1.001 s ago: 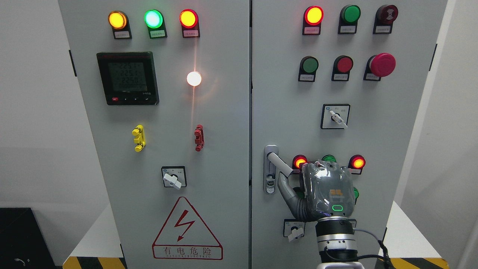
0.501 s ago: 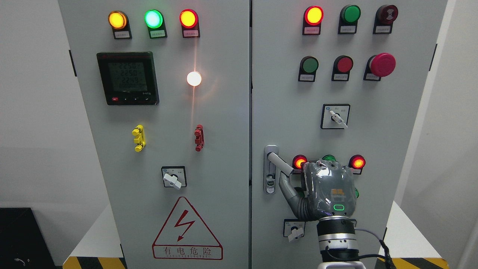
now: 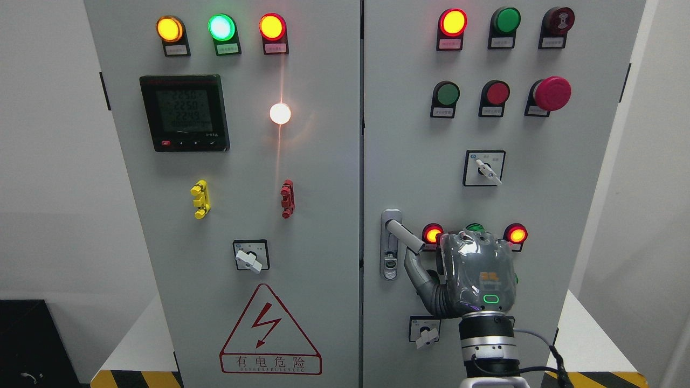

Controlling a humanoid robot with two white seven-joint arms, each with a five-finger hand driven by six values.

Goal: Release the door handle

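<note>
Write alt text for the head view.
The right hand is at the handle of a grey cabinet's right door, thumb just under the lever. Both doors are shut and carry lit lamps, switches and a meter.

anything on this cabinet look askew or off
The silver door handle on the right grey cabinet door sticks out at a slant from its upright lock plate, beside the right robot hand. Nothing else looks damaged or displaced.
</note>
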